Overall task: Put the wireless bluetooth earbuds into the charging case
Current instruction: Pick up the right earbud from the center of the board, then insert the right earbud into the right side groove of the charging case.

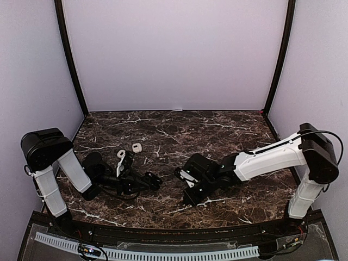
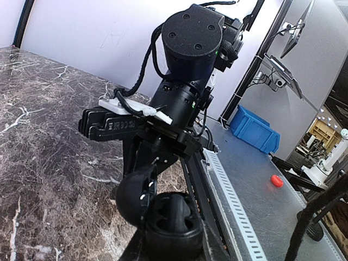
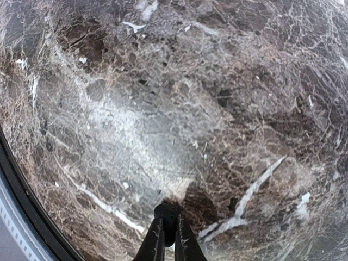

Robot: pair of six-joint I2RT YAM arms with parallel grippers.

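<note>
Should the small black piece [image 3: 167,209] twist or slip from the tips of the right gripper [image 3: 167,220], it would land on the dark marbled tabletop [image 3: 228,109], where a black item is hard to find again. Cause: a tiny rounded body caught only at the extreme fingertips.

Hazard 2: stem misses its socket. Cause: the right wrist view shows only stone and no case, so it gives no check on alignment.

Hazard 3: black charging case [image 2: 173,222] turns in the left gripper [image 1: 154,181]. Cause: a smooth rounded shell pushed from one side during insertion.

Hazard 4: the arms knock together. Cause: both grippers sit near each other around the middle of the tabletop, toward its near edge.

Item, right gripper: fingers almost together, clenched on the small black piece, which is probably a black earbud. It is low over the tabletop; whether it touches cannot be told.

Item, left gripper: clenched, apparently grasping the black charging case, whose lid seems hinged open. Its own fingers are mostly hidden.

Item, white piece [image 1: 137,147]: lies loose left of the tabletop's centre, apart from both grippers. Too small to tell earbud from case.

Item, second white piece [image 1: 120,159]: just beside the left arm. Whether it is loose or part of the arm cannot be told.
</note>
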